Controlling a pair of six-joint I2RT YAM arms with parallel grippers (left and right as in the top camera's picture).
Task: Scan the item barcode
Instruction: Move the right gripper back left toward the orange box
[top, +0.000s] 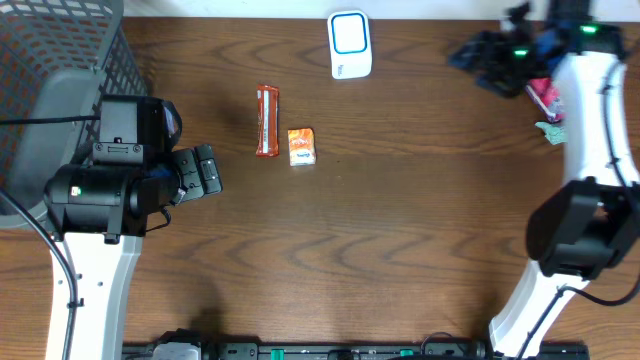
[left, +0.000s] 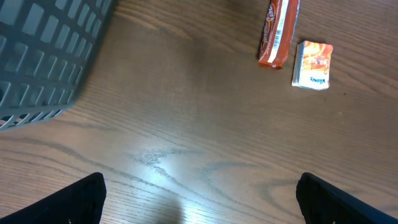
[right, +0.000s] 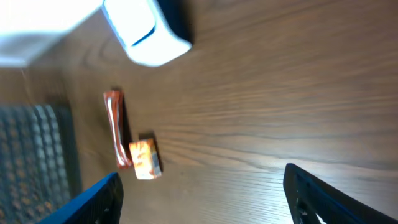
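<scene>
Overhead cam had the full count, left to right: one gray mesh basket (top: 60, 60) in the corner, the left gripper (top: 210, 168) near it, one red snack bar (top: 266, 121), one small orange box (top: 301, 146) just beside the bar, one white scanner (top: 350, 45) up at the far edge, then the right gripper (top: 475, 55) well apart from the items. Both sets of fingers were spread wide, with nothing between them. Only overhead caught the pink and teal packets (top: 545, 105) by the right arm. Left wrist missed the scanner but showed a white printed panel on the bar's wrapper. Right wrist got scanner, bar and box, all blurry.
</scene>
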